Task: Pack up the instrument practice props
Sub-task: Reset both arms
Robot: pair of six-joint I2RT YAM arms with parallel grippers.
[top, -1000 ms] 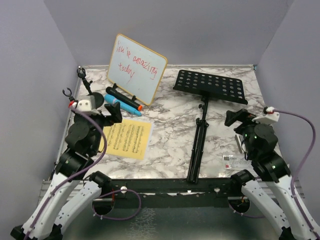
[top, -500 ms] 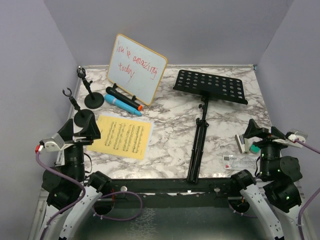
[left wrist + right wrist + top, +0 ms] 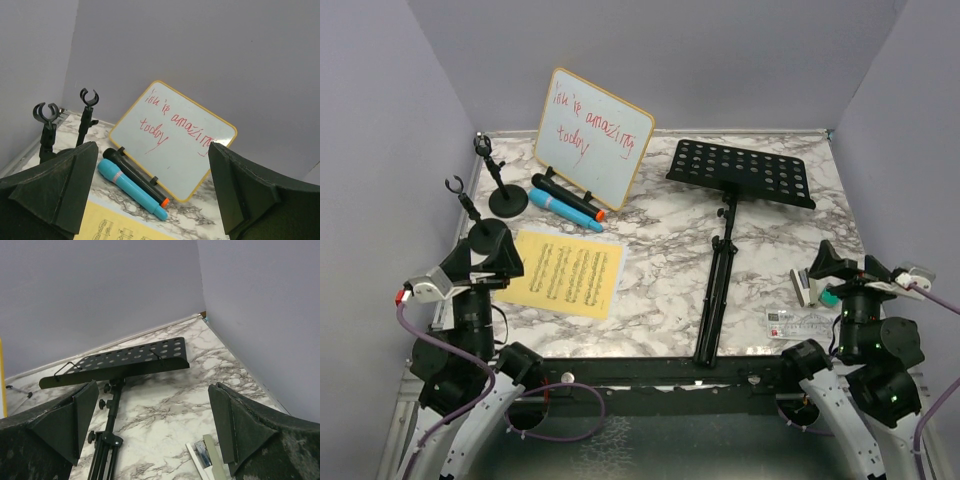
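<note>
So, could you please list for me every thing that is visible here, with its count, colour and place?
whiteboard: 1, white with wood frame and red writing, back left
black microphone: 1, black, lying in front of the whiteboard
blue microphone: 1, blue, beside the black one
mic holders: 2, black, left edge
sheet music: 1 seen, yellow, near left
music stand: 1, black, perforated, centre right
stapler: 1, pale, near right
ruler: 1, clear, near right
table: 1, marbled white and grey
left hand: 1, black, open, near left
right hand: 1, black, open, near right
</note>
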